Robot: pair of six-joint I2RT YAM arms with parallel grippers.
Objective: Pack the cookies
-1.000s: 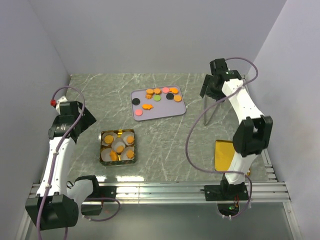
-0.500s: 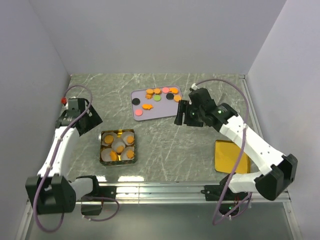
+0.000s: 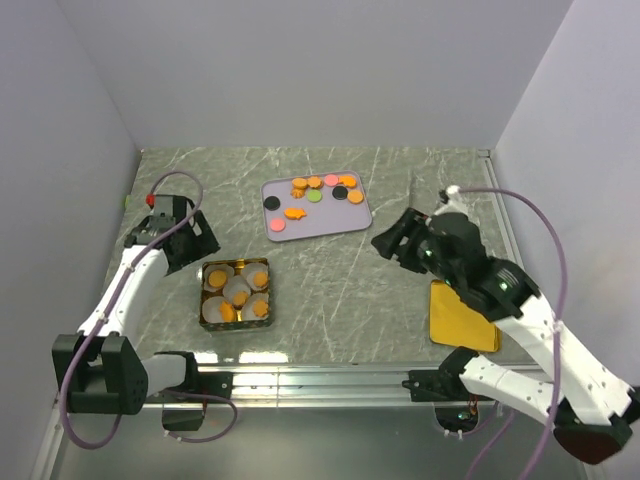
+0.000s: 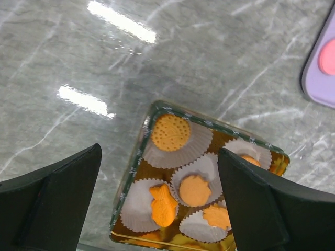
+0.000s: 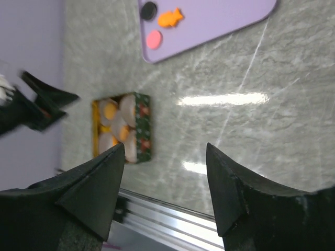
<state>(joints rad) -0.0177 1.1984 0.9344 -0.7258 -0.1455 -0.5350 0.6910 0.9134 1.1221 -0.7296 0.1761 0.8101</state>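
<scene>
Walls close in the tabletop (image 3: 330,265) on three sides, and the left wall (image 3: 60,170) runs just beside the left arm. The left claw (image 4: 159,151) hangs near the far left corner of the tin (image 3: 236,322), released, its fingers spread wide with nothing between them. The square tin sits on the near left part of the tabletop, short of the metal rail (image 3: 330,381). At least five orange cookies (image 4: 170,132) lie in it on white paper cups (image 4: 137,201).

Bare marble separates the tin from the purple tray (image 3: 325,220) further back at the middle. On the tray lie the other cookies: two black, two pink, one green, and about six orange, one of them fish-shaped. Most crowd the tray's far edge, leaving its near right part bare.

A wide open strip of marble lies right of the tray. The right claw (image 5: 165,146) hovers over it, also released and empty. A flat gold lid (image 3: 455,320) lies near the right edge, partly under the right arm and well apart from the tin.
</scene>
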